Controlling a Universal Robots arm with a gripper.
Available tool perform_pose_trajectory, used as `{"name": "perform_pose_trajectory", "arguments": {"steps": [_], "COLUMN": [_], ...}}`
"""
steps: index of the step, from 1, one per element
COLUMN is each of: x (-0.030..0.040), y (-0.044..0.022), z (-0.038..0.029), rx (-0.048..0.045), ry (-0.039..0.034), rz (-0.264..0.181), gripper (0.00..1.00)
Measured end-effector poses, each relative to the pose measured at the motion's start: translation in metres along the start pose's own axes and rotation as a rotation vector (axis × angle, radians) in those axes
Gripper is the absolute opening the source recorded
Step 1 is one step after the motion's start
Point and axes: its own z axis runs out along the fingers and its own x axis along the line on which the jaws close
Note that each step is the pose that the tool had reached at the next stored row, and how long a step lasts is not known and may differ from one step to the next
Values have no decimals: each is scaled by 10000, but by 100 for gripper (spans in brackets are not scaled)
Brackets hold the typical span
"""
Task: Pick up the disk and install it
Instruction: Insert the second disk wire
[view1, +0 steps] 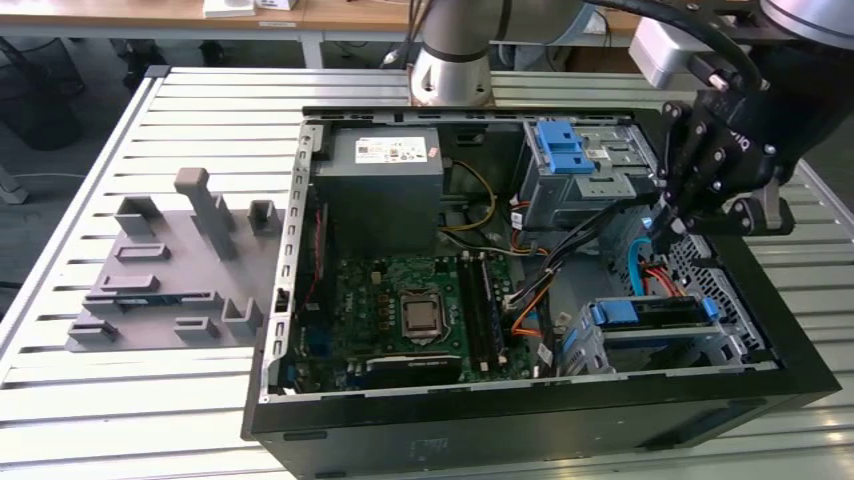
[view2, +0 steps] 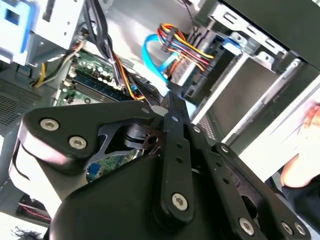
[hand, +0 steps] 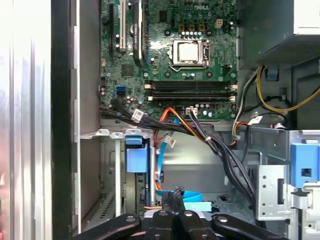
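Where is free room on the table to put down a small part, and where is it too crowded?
The slatted table is bare between the grey fixture and its far edge, and along the near edge before the computer case. Crowded: inside the case, where cables surround the gripper.

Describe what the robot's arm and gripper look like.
The arm is silver-grey and tubular, with a grey cap at the wrist. Black cables run along it. The gripper is black, built of flat linkage bars joined by silver screws, seen close in the second wrist view.

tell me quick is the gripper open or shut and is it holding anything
Gripper: shut, nothing visibly held, inside the computer case over the gap beside the drive bay.
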Motion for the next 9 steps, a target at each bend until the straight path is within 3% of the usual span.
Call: {"name": "perform_pose_trajectory", "arguments": {"steps": [4,6,9], "x": [-65,-70,-71], "y": [0,1,1], "z": [5,33,80], "rx": [1,2,3], "ry": [97,174,234], "rz": [-1,0,-1], "gripper": [11,11,11]}}
